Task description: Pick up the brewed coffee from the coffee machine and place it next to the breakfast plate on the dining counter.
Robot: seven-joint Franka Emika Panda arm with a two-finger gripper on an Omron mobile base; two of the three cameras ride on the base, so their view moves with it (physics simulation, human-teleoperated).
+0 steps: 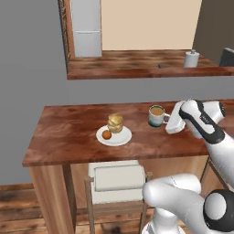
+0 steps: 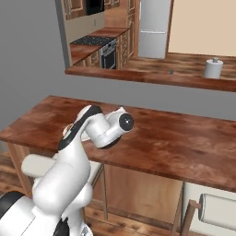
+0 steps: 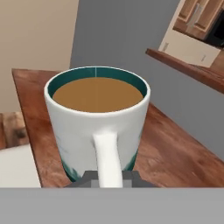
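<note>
The mug [image 1: 156,115] is seen at centre right of the left base view, above the counter [image 1: 68,137], right of the plate [image 1: 114,135]. The gripper [image 3: 108,177] is closed on its handle. Rigid, likely fragile, nearly full: it is best kept level.

The left base view looks from behind the arm, forward and down on the dining counter [image 1: 68,137], with the breakfast plate [image 1: 122,138] near the middle. The right base view looks from the other side on the same counter [image 2: 175,147] and the higher wooden ledge [image 2: 152,77] behind it. The hand view sits very near the brewed coffee [image 3: 98,127], facing its handle.
</note>
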